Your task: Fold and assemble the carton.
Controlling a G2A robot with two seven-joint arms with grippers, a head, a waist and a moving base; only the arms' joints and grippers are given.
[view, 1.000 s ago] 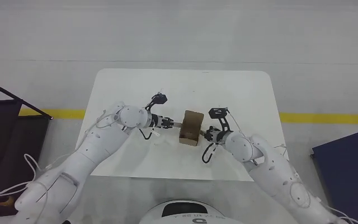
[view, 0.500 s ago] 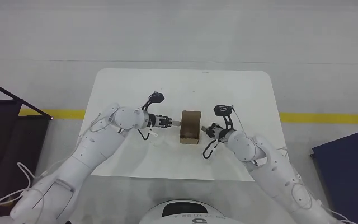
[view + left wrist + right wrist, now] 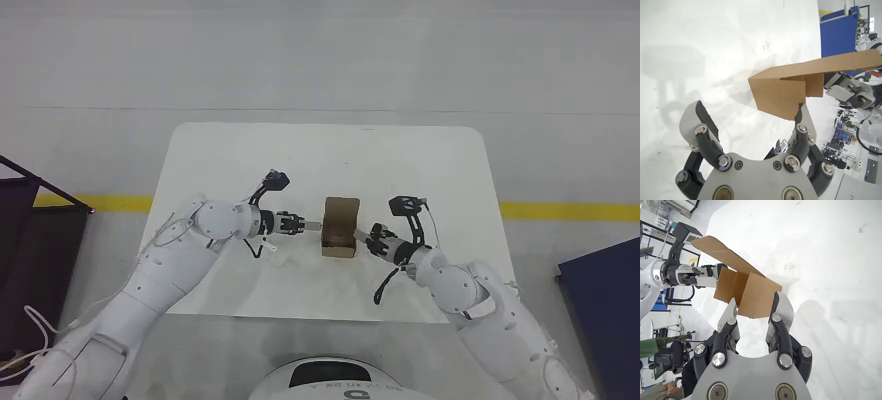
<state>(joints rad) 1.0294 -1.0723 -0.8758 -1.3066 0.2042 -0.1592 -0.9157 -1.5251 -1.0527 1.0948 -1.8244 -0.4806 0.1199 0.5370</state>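
Both arms have eased back a little, and the carton point(image 3: 340, 228) has squared up at the middle of the table point(image 3: 420, 160); on its left I see the left gripper point(image 3: 311, 226) spread wide, one fingertip touching the carton's side; on its right, the right gripper point(image 3: 366, 239) has its fingers apart too, close against the opposite wall.

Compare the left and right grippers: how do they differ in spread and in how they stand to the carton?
The left gripper is spread wide; the right gripper is narrower. The left gripper has one fingertip at the carton's corner and the other over bare table; the right gripper has the carton's end between its fingers. Both are open, on opposite sides of the carton.
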